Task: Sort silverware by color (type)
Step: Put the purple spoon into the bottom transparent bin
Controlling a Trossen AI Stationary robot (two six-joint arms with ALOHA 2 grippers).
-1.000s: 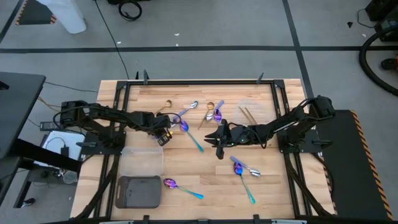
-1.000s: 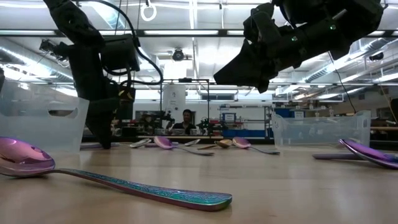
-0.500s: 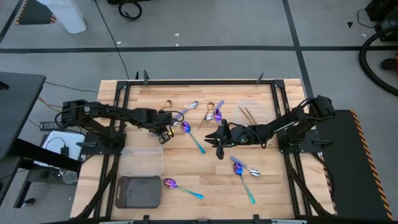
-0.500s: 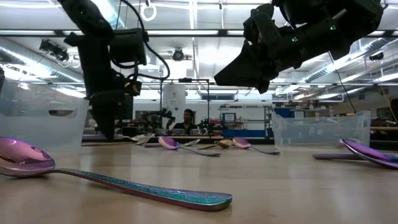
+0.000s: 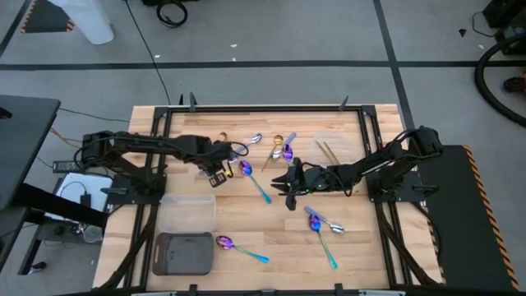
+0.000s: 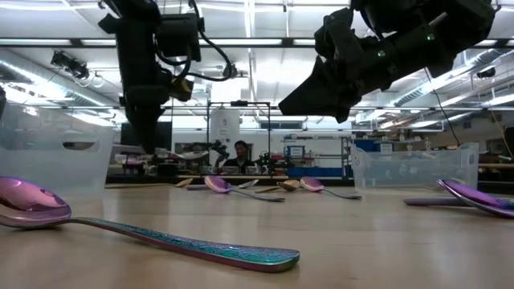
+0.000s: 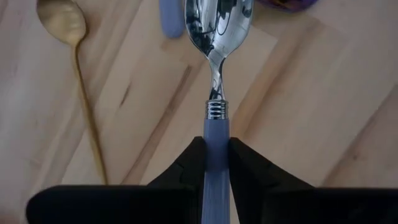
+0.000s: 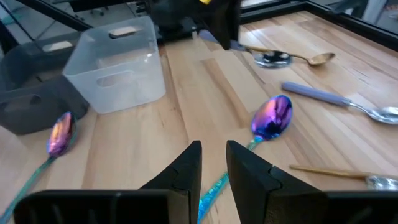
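Level above the table, the lavender-handled spoon (image 7: 216, 99) points bowl-first away from the left gripper (image 7: 215, 165), fingers clamped on its handle.

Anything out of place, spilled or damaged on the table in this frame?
Nothing looks damaged or spilled. The silverware lies scattered loose over the wooden table, unsorted. The left gripper is shut on a silver spoon with a lavender handle; the right gripper hovers above an iridescent spoon, holding nothing.

grey floor (image 5: 271, 33) crossed by dark tape lines; beyond the table, a bright workshop with ceiling strip lights (image 6: 249, 42).
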